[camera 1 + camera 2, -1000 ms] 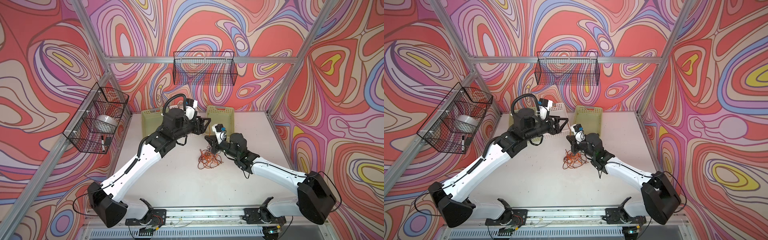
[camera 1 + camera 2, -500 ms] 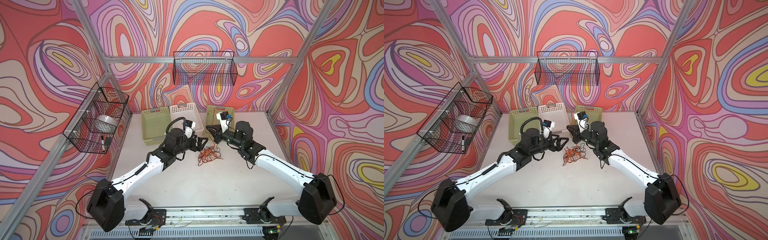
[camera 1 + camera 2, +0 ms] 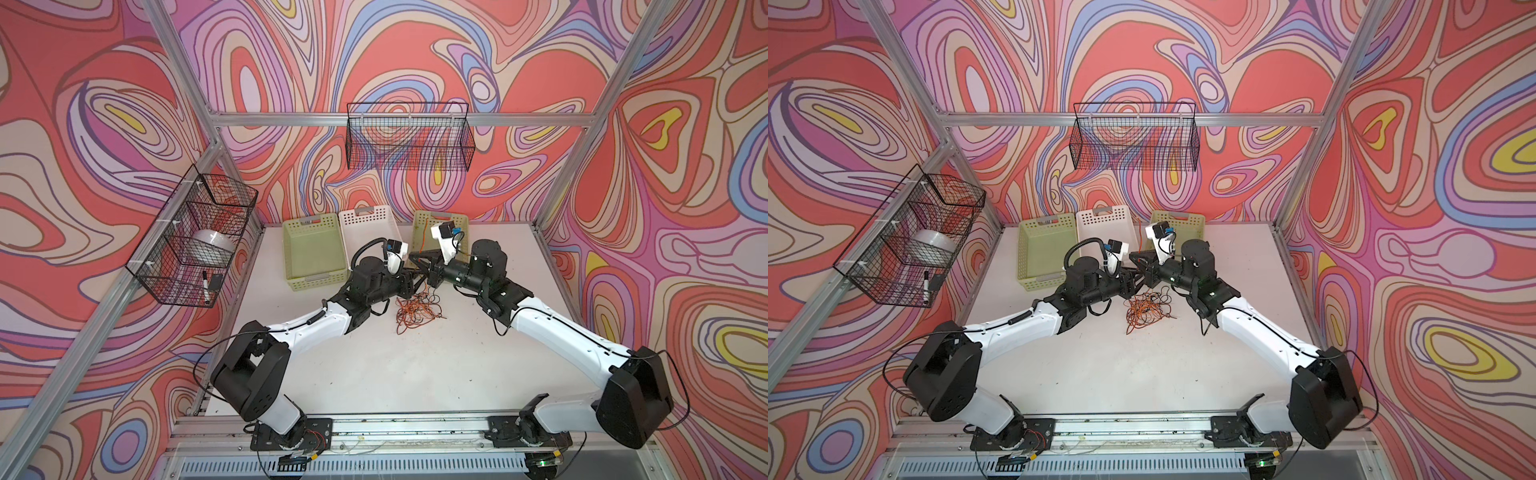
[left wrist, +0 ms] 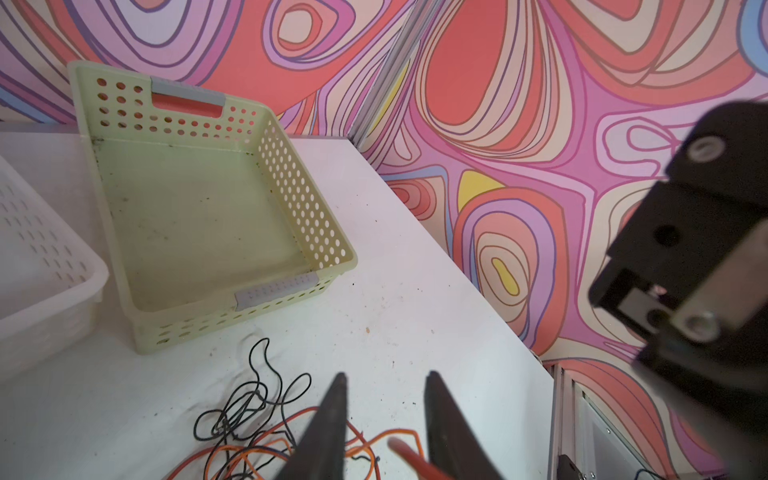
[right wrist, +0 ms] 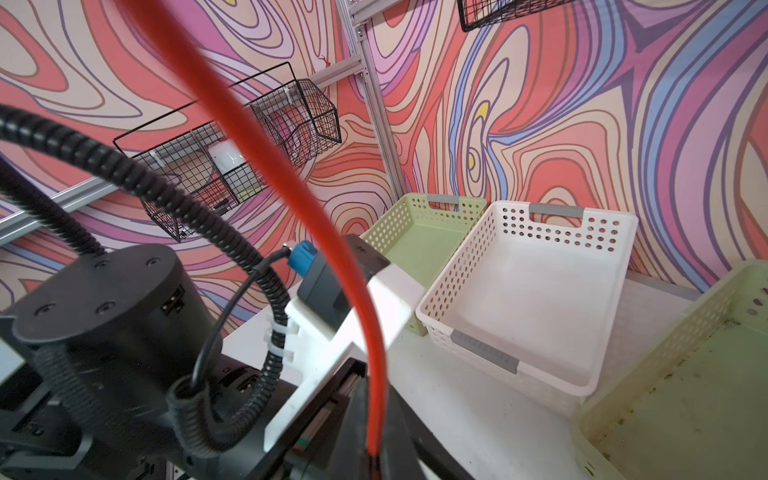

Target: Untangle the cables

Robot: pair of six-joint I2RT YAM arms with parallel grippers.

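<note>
Near the green perforated basket [image 4: 208, 208], black cord [image 4: 243, 409] tangles with orange cord [image 4: 249, 449]; left gripper [image 4: 384, 415] gapes at them.

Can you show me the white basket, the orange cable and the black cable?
white basket [image 5: 528, 299]: right wrist view, its bare floor.
orange cable [image 5: 266, 141]: right wrist view, the blurry stretch near the camera.
black cable [image 4: 245, 407]: left wrist view, its bunched loops.

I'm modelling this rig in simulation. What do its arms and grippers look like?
The left arm and right arm match: glossy white link shells, black joint housings, the bulkiest near the base. The left gripper and right gripper are black, with slim tapering fingers. White brackets carry black cameras with blue connectors; a ribbed black hose loops off the left arm.
</note>
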